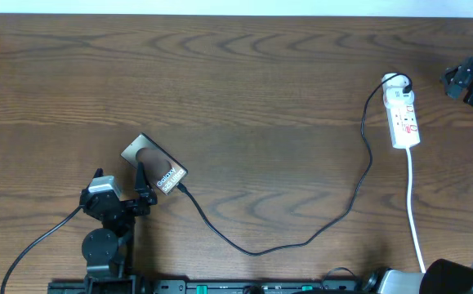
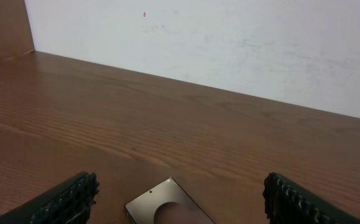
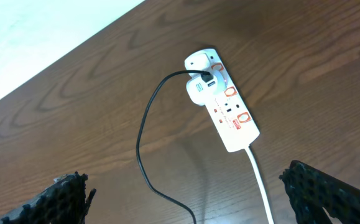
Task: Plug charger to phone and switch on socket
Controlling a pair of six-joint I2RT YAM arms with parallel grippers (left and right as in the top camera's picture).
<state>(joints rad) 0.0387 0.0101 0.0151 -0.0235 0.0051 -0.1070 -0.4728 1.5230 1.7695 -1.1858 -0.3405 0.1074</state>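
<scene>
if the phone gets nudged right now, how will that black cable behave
Probably floppy: the charger cable lies in loose curves across the table, so it should trail rather than push back. Its slack suggests a nudge to the phone won't drag the socket. It looks thin and light, likely offering little resistance.

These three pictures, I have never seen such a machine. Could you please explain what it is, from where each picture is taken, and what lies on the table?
It is a robot with two arms at a wooden table. The overhead picture looks straight down. The other two come from cameras on the wrists, so the dark toothed fingers at their edges belong to the robot.

The left hand is open well above the phone, not closed on it. The right hand is open above the socket, a white power strip, and holds nothing. The charger, a thin black cable, runs across the table from the strip to the phone's end.
</scene>
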